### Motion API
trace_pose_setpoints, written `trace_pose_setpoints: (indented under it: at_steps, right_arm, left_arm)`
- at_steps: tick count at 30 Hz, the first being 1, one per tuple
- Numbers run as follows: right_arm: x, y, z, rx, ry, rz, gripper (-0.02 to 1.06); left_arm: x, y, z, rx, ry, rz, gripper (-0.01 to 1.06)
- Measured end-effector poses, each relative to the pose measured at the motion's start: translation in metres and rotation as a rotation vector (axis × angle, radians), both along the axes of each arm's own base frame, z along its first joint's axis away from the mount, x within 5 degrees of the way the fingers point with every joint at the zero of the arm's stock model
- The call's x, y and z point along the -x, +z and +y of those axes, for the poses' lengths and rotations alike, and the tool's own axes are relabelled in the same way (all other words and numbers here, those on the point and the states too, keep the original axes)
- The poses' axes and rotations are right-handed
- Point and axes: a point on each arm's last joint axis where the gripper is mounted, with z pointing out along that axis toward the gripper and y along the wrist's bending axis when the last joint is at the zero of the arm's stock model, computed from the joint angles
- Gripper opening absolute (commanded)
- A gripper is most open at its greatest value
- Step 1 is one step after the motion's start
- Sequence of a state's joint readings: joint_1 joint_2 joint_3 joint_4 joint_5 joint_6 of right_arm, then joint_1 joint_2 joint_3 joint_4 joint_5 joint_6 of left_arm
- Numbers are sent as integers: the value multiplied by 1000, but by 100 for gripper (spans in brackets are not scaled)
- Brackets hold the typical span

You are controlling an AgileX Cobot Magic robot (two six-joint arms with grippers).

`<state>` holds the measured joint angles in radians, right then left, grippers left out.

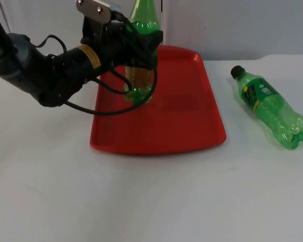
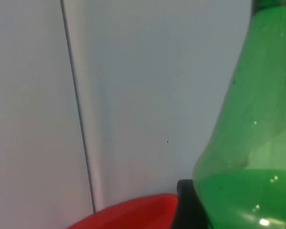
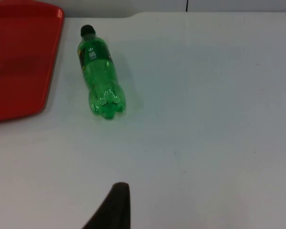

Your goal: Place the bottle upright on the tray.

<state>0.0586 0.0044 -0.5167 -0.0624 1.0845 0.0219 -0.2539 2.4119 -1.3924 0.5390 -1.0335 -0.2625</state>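
Left pincer is clamped around the mid-body of a green bottle, holding it upright over the rear left part of the red tray. The bottle's base looks at or just above the tray floor; contact cannot be confirmed. The mid-height side grip keeps the bottle vertical and leaves its base free to seat flat. In the left wrist view the bottle's shoulder sits close beside a black fingertip, with the tray rim below and the grey wall behind.

A second green bottle lies on its side on the white table, right of the tray and apart from it, cap toward the wall. The right wrist view looks onto it; the right arm waits, pincer open.

Judgement: placing step near its end; release should come only once the base rests flat, or the bottle may tip.
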Motion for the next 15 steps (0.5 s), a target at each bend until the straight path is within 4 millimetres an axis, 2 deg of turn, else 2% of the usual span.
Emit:
trace_pose_setpoints:
  at_steps: [15]
  right_arm:
    - [0, 0, 0, 0, 0, 0, 105]
  left_arm:
    - [2, -15, -1, 19, -16, 2, 0]
